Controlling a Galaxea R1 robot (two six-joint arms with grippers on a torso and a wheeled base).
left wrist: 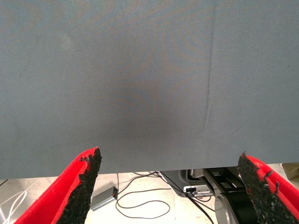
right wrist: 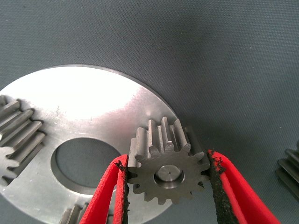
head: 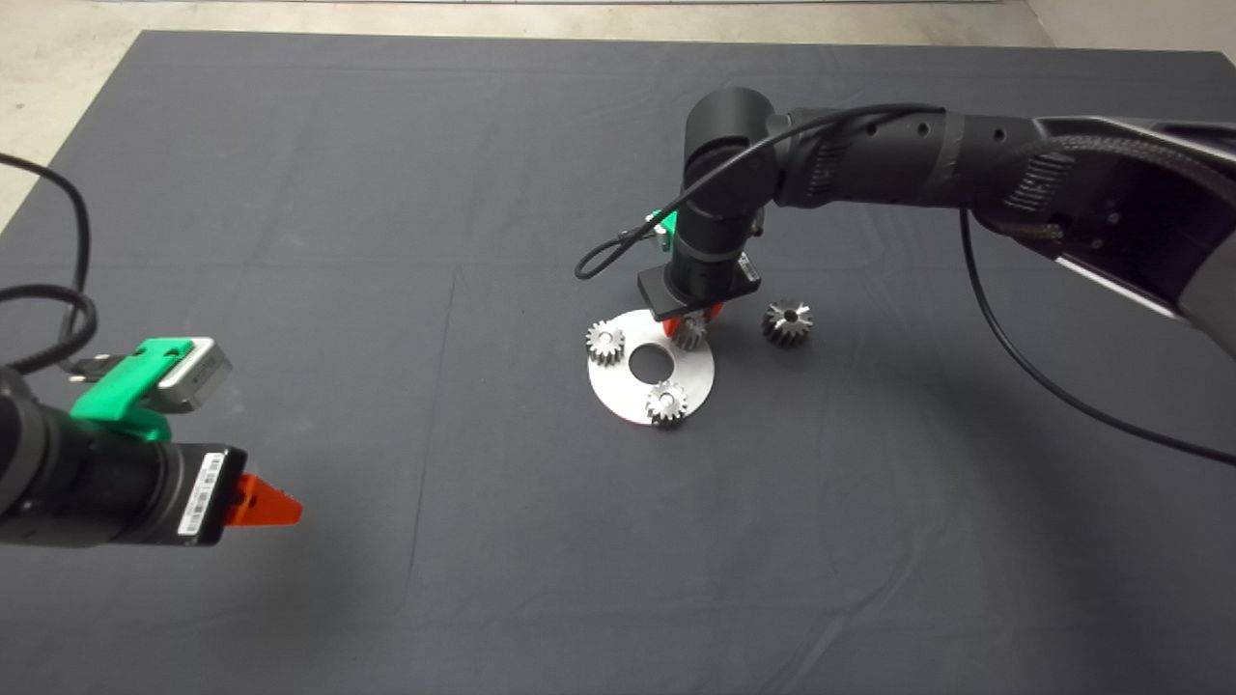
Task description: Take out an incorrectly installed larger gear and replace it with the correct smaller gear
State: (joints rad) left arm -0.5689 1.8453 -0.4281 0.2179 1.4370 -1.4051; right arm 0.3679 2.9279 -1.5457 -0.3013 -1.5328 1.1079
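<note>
Smaller gear [right wrist: 168, 173] gripped; three small, one larger gear [head: 787, 321].

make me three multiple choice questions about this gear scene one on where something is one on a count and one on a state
1. Where is the larger gear?
A. On the mat beside the disc
B. On the disc
C. In the left gripper

2. How many gears sit on the round metal disc?
A. One
B. Three
C. Five

3. What is the right gripper doing?
A. Waiting open off the disc
B. Holding the disc rim
C. Clamping the smaller gear

Answers: 1 A, it lies on the mat, off the disc. 2 B, three spaced round the hole. 3 C, both pads press its teeth.
</note>
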